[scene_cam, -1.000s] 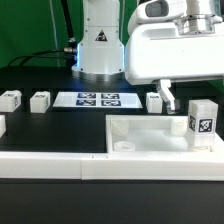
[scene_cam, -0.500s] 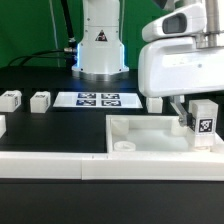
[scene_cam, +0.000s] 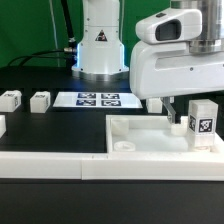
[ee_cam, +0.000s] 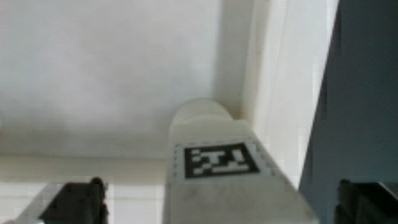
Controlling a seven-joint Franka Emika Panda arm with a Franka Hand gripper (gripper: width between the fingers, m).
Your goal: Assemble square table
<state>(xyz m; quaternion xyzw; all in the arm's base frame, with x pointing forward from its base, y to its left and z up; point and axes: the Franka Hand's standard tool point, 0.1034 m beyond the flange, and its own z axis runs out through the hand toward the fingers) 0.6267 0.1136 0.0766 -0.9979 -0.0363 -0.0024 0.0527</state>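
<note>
The white square tabletop point(scene_cam: 140, 140) lies at the front right of the exterior view, with raised edges and a round socket at its near left corner. A white tagged leg point(scene_cam: 203, 122) stands upright on its right part. My gripper point(scene_cam: 182, 112) hangs low right beside this leg. In the wrist view the leg point(ee_cam: 217, 150) rises between my dark fingertips point(ee_cam: 75, 203), which stand wide apart on either side without touching it. My gripper point(ee_cam: 222, 205) is open and holds nothing. The tabletop's white surface point(ee_cam: 107, 80) fills the area behind the leg.
Two loose legs point(scene_cam: 10, 99) point(scene_cam: 40, 101) lie at the exterior view's left. Another leg point(scene_cam: 155, 102) sits half hidden behind my hand. The marker board point(scene_cam: 97, 99) lies in front of the robot base point(scene_cam: 100, 45). A long white rail point(scene_cam: 50, 165) runs along the front.
My gripper moved slightly lower. The leg and tabletop have not moved.
</note>
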